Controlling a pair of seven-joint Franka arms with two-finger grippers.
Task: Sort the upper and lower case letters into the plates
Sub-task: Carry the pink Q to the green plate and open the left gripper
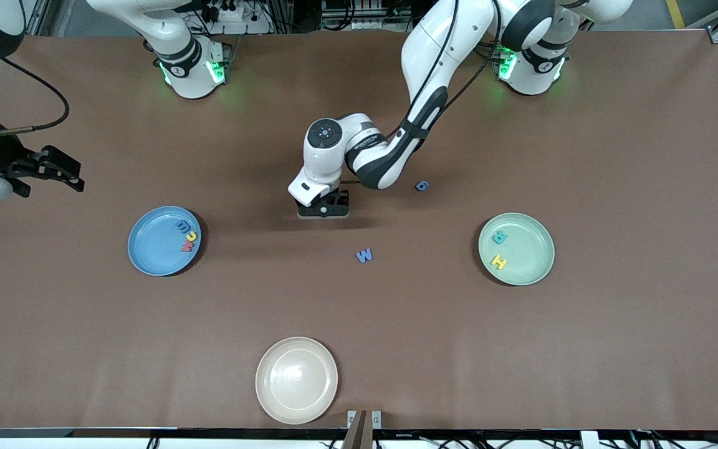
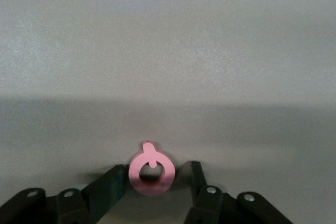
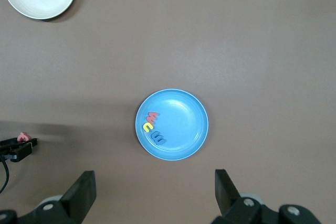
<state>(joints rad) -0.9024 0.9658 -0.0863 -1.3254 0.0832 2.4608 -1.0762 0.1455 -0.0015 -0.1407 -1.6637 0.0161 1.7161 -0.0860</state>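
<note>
My left gripper is down at the table's middle, open around a pink Q. One finger touches the letter and the other stands a little off it. A blue W lies nearer the front camera, and a blue g lies toward the left arm's end. The blue plate holds a blue m, a yellow u and a red w. In the pale green plate lie a teal R and a yellow H. My right gripper waits open, high over the right arm's end of the table.
A cream-beige plate with nothing in it sits at the table's front edge. In the right wrist view the blue plate lies beyond the open fingers.
</note>
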